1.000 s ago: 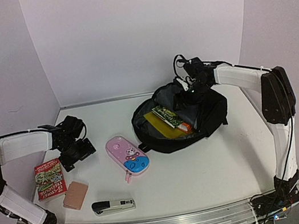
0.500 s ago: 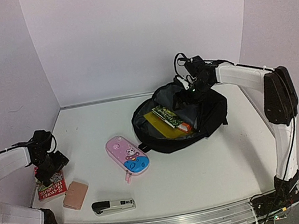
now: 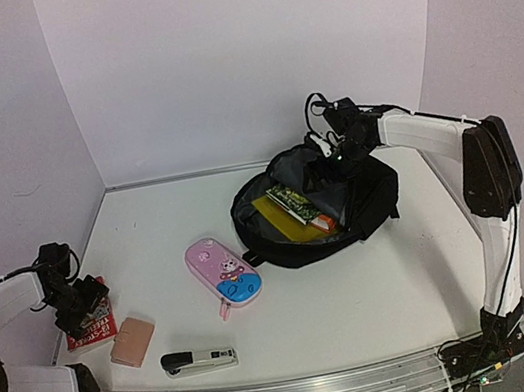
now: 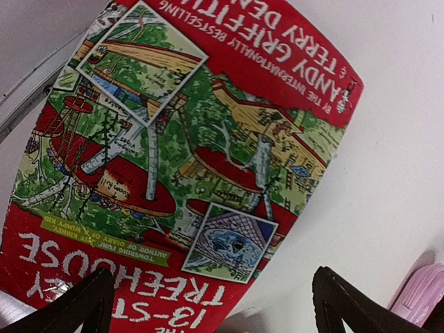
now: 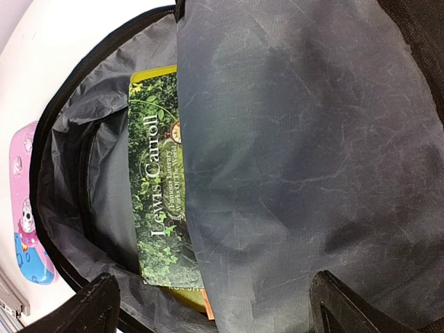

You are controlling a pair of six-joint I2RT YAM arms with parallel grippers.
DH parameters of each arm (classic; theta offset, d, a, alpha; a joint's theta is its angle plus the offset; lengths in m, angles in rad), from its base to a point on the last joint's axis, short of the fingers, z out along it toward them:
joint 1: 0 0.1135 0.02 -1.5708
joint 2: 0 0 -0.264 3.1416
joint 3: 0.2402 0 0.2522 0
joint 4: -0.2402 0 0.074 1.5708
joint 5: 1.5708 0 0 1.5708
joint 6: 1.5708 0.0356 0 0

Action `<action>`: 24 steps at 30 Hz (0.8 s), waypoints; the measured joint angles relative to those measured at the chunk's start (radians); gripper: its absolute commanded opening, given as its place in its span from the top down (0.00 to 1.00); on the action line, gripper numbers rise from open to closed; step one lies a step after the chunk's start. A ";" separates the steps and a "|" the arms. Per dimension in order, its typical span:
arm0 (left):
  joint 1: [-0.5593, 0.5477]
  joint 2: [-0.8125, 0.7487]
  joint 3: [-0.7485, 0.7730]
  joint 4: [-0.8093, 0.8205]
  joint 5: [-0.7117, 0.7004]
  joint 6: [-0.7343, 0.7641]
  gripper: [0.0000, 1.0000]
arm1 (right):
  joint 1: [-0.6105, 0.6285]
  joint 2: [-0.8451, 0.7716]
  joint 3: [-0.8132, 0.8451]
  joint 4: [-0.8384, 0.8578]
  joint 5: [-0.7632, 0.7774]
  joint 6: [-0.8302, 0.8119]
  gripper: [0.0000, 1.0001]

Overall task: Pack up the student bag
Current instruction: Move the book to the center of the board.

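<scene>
**1. Status.** My left claw [image 3: 75,298] hangs over the red storybook [image 3: 91,330], which lies flat near the left edge of the tabletop [image 3: 358,280]. The jaws stand fully apart and hold nothing. In the left wrist view both fingertips [image 4: 76,309] flank the lower end of the cover. My right claw [image 3: 335,150] is at the rear rim of the student bag [image 3: 376,198]. Its jaws are likewise wide, and I see nothing pinched between them.

**2. Location of the bag.** The student bag lies at the back right of the tabletop with its mouth open toward the left. Inside, a green book [image 3: 296,204] rests on a yellow flat item [image 3: 270,211]. The right wrist view shows the grey lining drooping over part of the green book.

**3. Step in hand, as I judge it:** take up the red storybook for packing.
- A flat book gives little height to grip. I should tilt the claw at a free edge so one finger slips under while the other presses on top.
- The tan block [image 3: 132,341] lies just beside the book's near corner, so I should approach from a side that avoids it.
- I should close only when the edge sits deep between the fingers. A shallow pinch may lift the cover alone.
- The drooping lining narrows the entry, so the right claw would do well to hold the mouth open.

**4. Not yet packed:** the pink pencil case [image 3: 223,272], the stapler [image 3: 198,360] and the tan block.
</scene>
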 measured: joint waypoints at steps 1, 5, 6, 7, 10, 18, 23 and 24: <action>0.022 -0.005 -0.014 0.013 0.018 -0.001 0.00 | 0.000 0.000 0.000 0.000 0.000 0.000 0.05; 0.063 -0.081 -0.063 0.038 0.053 -0.016 0.00 | 0.000 0.000 0.000 0.000 0.000 0.000 0.05; 0.064 -0.097 -0.071 0.034 0.053 -0.025 0.00 | 0.000 0.000 0.000 0.000 0.000 0.000 0.05; 0.065 -0.109 -0.077 0.028 0.052 -0.035 0.00 | 0.000 0.000 0.000 0.000 0.000 0.000 0.05; 0.066 -0.140 -0.089 0.016 0.027 -0.074 0.00 | 0.000 0.000 0.000 0.000 0.000 0.000 0.05; 0.070 -0.227 -0.124 -0.031 -0.069 -0.165 0.00 | 0.000 0.000 0.000 -0.001 0.000 -0.009 0.05; 0.071 -0.211 -0.123 -0.068 -0.131 -0.214 0.00 | 0.000 0.000 0.000 -0.001 0.000 -0.023 0.05; 0.071 -0.198 -0.122 -0.071 -0.139 -0.222 0.00 | 0.000 0.000 0.000 -0.001 0.000 -0.024 0.05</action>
